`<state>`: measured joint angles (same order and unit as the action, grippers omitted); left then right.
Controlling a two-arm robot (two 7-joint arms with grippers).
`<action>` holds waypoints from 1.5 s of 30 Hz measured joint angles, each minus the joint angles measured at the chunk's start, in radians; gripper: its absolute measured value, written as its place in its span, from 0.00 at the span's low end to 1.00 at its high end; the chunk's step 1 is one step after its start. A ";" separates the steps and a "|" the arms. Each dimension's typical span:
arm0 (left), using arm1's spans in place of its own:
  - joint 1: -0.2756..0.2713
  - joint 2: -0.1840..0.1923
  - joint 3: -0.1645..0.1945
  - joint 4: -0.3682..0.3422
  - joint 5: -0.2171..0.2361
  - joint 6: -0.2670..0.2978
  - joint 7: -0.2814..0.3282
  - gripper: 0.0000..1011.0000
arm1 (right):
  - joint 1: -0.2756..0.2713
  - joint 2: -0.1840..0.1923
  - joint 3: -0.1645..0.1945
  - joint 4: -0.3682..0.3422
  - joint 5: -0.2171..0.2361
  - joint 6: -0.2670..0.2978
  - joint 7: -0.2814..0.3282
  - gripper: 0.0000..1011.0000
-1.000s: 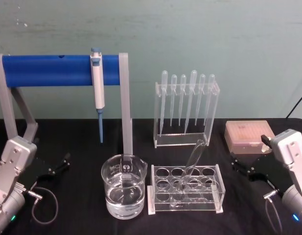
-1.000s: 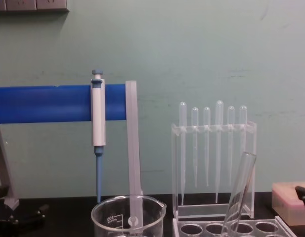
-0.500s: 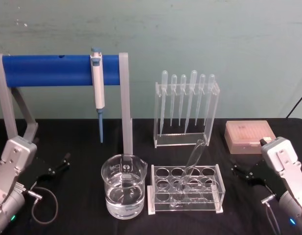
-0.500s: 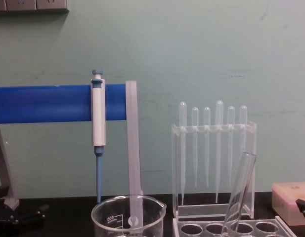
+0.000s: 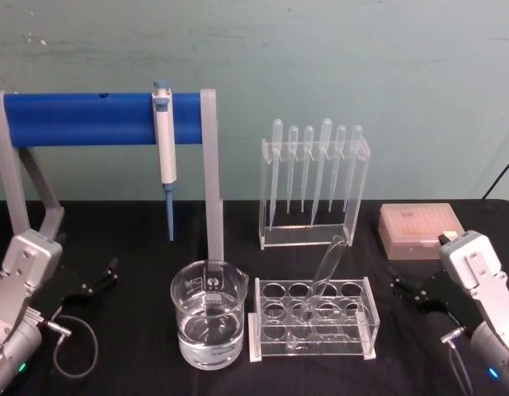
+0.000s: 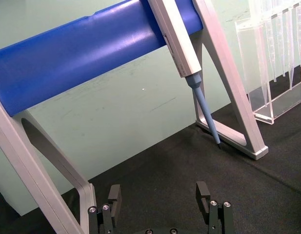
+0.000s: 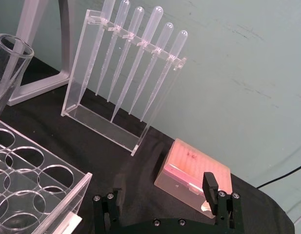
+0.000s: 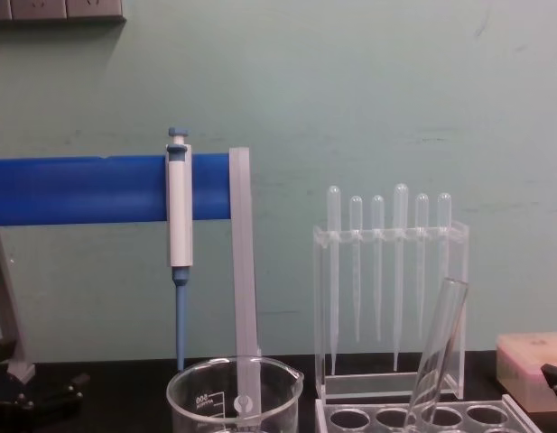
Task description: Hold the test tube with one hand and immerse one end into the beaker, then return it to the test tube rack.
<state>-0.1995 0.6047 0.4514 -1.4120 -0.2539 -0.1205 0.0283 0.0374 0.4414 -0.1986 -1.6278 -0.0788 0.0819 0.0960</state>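
Beaker (image 5: pixel 209 324), part-filled with water, stands just left of rack (image 5: pixel 313 320). Test tube (image 5: pixel 322 279) leans in rack, untouched. Right gripper (image 7: pixel 162 207) beside rack, jaws wide, empty. Left gripper (image 6: pixel 160 208) parked, wide. Judgement: 0 steps complete.

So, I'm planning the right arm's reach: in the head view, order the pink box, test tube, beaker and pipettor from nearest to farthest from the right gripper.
From the right gripper:
1. Pink box, just behind it.
2. Test tube, leaning in the rack, toward centre.
3. Beaker, left of the rack.
4. Pipettor, hanging on the blue bar, far left.
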 joint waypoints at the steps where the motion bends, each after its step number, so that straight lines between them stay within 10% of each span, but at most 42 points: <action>1: 0.000 0.000 0.000 0.000 0.000 0.000 0.000 0.99 | 0.000 0.000 0.000 0.000 0.000 0.000 0.000 0.99; 45: 0.000 0.000 0.000 0.000 0.000 0.000 0.000 0.99 | -0.001 0.002 0.000 -0.002 0.006 0.000 0.000 0.99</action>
<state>-0.1995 0.6047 0.4514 -1.4120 -0.2539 -0.1205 0.0283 0.0362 0.4435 -0.1987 -1.6295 -0.0724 0.0819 0.0963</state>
